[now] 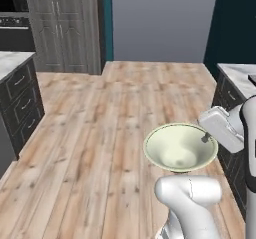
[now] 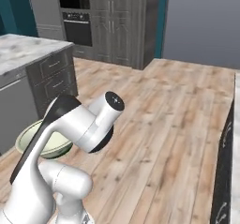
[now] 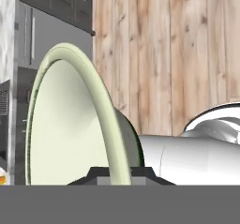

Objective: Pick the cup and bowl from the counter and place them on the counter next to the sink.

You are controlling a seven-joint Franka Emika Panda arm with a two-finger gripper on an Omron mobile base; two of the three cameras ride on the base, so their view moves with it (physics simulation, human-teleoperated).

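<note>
Bowl [image 1: 180, 148] is off the counter and up in the air — carried over the wood floor [image 1: 100, 133] in the middle of the kitchen, just in front of the robot's own arm. Gripper [image 1: 206, 138] has it by the right edge of the rim; in the hand view the rim [image 3: 105, 124] runs straight down between the two dark tips, so the fingers are pinched nearly closed on the thin bowl wall. Bowl sits roughly level in the left base view, pale inside facing up, nothing in it. In the right base view it peeks out behind the arm, low left [image 2: 35, 141].

Step in hand, as I read it: transport leg, bowl picked, not yet placed. No sink in sight in any view, so I can't tell how far the drop spot is. Marble counter shows at the left [image 2: 23, 49] and a strip at the far right [image 1: 240, 78]. Cup not spotted, so I can't say if it's done or pending.

Next move calls for: get to the counter beside the sink, keep the bowl level — a rim pinch could let it swing or slip — lower it flat onto the marble, not into the basin, then release.

Writing/brands: none readable. Wall oven [image 2: 77, 17] has a control strip, too small to read.
</note>
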